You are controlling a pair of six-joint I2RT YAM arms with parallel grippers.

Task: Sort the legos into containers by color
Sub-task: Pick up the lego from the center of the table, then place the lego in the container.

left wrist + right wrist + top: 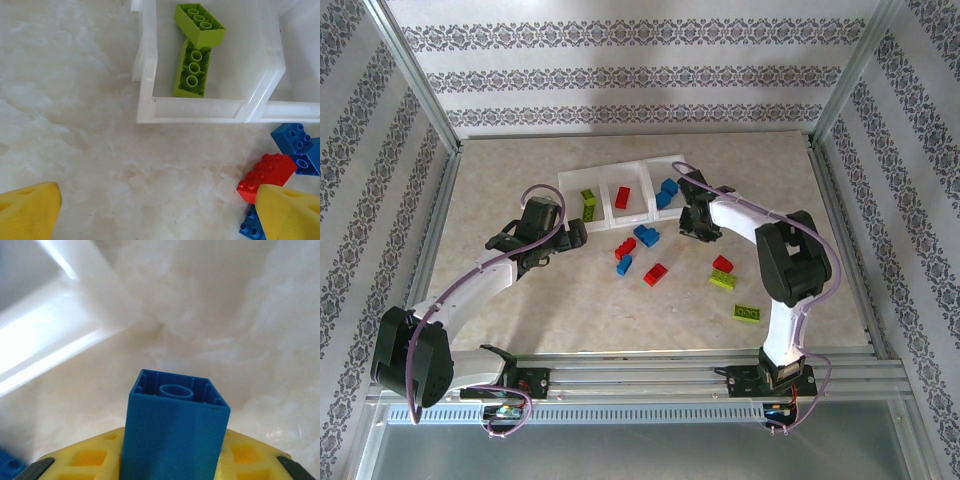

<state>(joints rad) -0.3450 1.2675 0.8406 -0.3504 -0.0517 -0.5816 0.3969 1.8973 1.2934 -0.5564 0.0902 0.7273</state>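
Observation:
The tray of three joined clear containers (642,214) stands at the back. Its left bin (145,75) holds two lime green legos (193,70), the middle one a red lego (622,197), the right one blue legos (667,192). My left gripper (160,215) is open over bare table just in front of the left bin, its yellow fingertips (30,210) wide apart. Beside it lie a red lego (267,175) and three blue legos (297,145). My right gripper (172,460) is shut on a blue lego (175,425), held bottom-up close to the tray's wall (50,340).
Loose legos lie in front of the tray: blue (646,236), blue, red (625,247), blue (624,265), red (656,274), red (722,264), green (722,280) and green (748,314). Patterned walls and metal posts enclose the table.

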